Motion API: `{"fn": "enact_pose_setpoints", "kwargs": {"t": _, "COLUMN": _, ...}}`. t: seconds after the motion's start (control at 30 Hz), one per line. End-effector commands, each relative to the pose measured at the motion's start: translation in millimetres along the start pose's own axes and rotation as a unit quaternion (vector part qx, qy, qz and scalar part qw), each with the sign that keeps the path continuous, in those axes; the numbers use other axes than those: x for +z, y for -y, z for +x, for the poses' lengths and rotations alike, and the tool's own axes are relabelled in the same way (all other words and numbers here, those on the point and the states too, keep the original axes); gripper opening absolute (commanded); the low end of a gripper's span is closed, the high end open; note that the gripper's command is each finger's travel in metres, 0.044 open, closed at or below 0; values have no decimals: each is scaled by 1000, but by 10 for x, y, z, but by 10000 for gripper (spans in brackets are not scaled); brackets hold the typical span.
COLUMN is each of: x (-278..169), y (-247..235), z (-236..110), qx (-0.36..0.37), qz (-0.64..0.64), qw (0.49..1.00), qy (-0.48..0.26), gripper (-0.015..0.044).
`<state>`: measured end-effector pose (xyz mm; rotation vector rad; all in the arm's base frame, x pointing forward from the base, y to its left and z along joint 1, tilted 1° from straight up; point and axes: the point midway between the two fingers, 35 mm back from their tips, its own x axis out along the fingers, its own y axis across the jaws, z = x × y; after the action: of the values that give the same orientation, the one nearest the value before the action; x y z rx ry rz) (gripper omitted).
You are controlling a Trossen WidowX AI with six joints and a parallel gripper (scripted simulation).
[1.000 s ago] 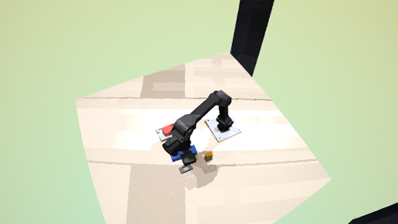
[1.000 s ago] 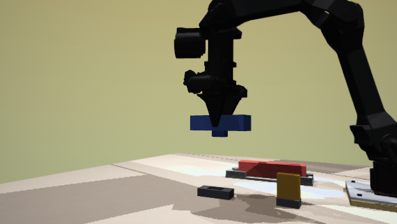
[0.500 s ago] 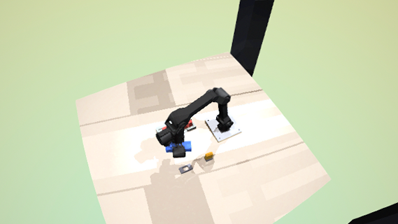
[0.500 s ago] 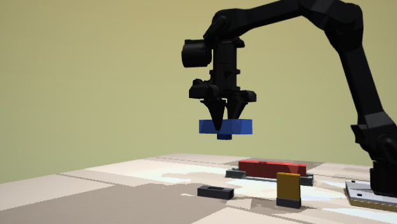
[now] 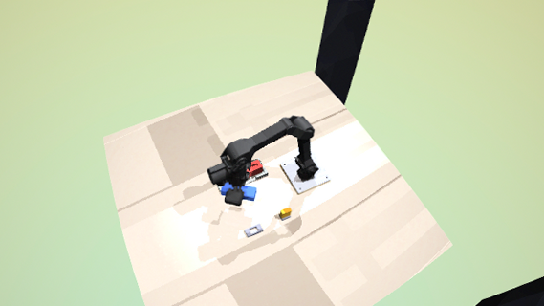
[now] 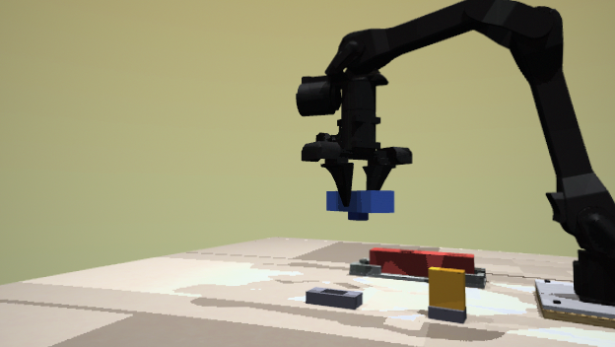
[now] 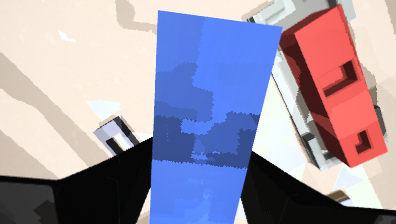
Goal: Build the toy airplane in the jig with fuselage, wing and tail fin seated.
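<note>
My gripper [image 6: 361,194] [image 5: 235,193] [image 7: 198,146] is shut on the blue wing [image 6: 379,201] [image 5: 251,192] [image 7: 210,75] and holds it level, high above the table, with its tab pointing down. The red fuselage [image 6: 421,261] [image 5: 256,167] [image 7: 335,90] lies in the grey cradle [image 6: 362,269] [image 7: 292,105], with two sockets showing on its top in the wrist view. The wing is up and to the left of the fuselage. The yellow tail fin [image 6: 446,288] [image 5: 285,212] stands upright in a small grey stand [image 6: 446,314] in front of the cradle.
An empty small grey stand [image 6: 333,297] [image 5: 253,227] [image 7: 116,134] lies on the table left of the tail fin. The arm's base plate [image 6: 557,301] [image 5: 288,173] is at the right. A tall dark post [image 5: 343,41] stands at the table's far corner.
</note>
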<state>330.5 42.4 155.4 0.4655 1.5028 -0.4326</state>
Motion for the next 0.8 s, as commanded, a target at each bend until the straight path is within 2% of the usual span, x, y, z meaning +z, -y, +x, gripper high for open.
{"fn": "enact_pose_setpoints", "kwargs": {"t": 0.0, "x": 67, "y": 118, "z": 11, "qx": 2, "qz": 41, "qw": 999, "qy": 2, "gripper": 0}}
{"fn": "enact_pose_setpoints", "kwargs": {"t": 0.77, "x": 342, "y": 805, "z": 146, "qx": -1, "qz": 254, "qw": 967, "qy": 4, "gripper": 0}}
